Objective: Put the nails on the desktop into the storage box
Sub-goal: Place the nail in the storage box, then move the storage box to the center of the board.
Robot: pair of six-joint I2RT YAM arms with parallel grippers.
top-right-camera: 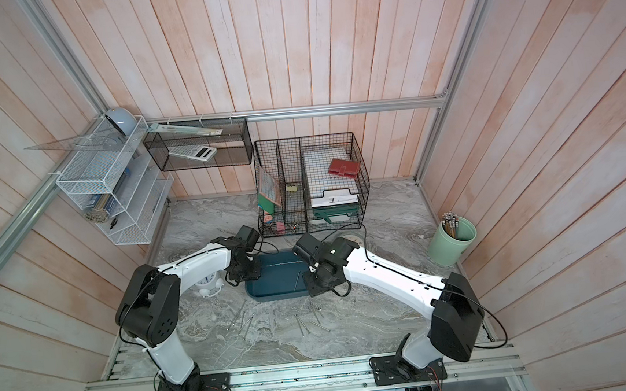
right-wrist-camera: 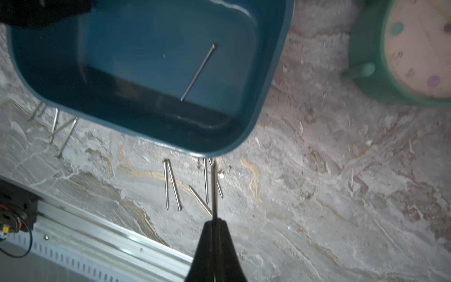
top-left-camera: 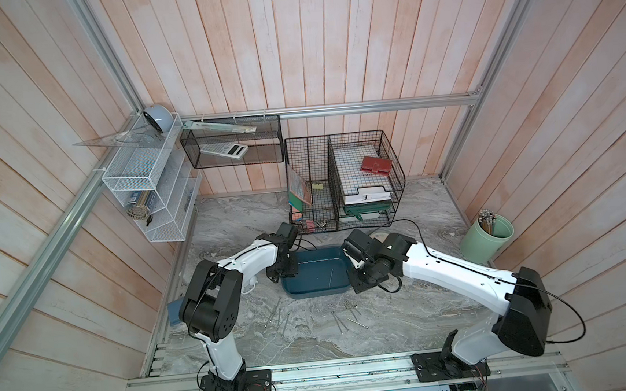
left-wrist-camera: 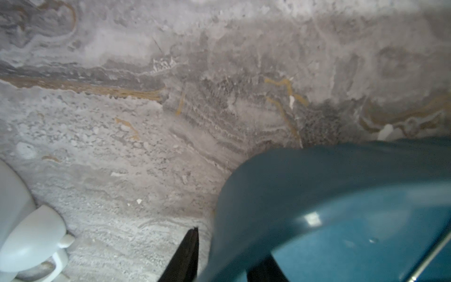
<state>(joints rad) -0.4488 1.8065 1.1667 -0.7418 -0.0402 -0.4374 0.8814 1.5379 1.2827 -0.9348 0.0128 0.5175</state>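
Right wrist view puts the right pincer (right-wrist-camera: 215,221) clamped shut on one long, thin, silvery metal nail (right-wrist-camera: 214,190). The shaft juts past the tips toward the rim of the shallow dark teal-blue plastic storage box (right-wrist-camera: 136,44) and is not yet over it. In the left wrist view the left pincer (left-wrist-camera: 227,249) is narrow, one black finger on each side of the box's wall at a rounded corner, seemingly pinching it to steady the box. The box sits about mid-way across the grey-and-white marble-patterned desktop (right-wrist-camera: 317,195). Inside it lies one nail (right-wrist-camera: 199,73). A thin pale line by its far wall in a top view (top-right-camera: 282,263) may be a second nail or only a glint. Between the box and the desktop's front edge are two loose groups: five nails (right-wrist-camera: 170,185) just beyond the pincer, and four or five more (right-wrist-camera: 66,136) toward the left edge, partly hidden by the box. By my judgement the job is in its early part: one nail stored, one in hand, nine or ten left to collect.
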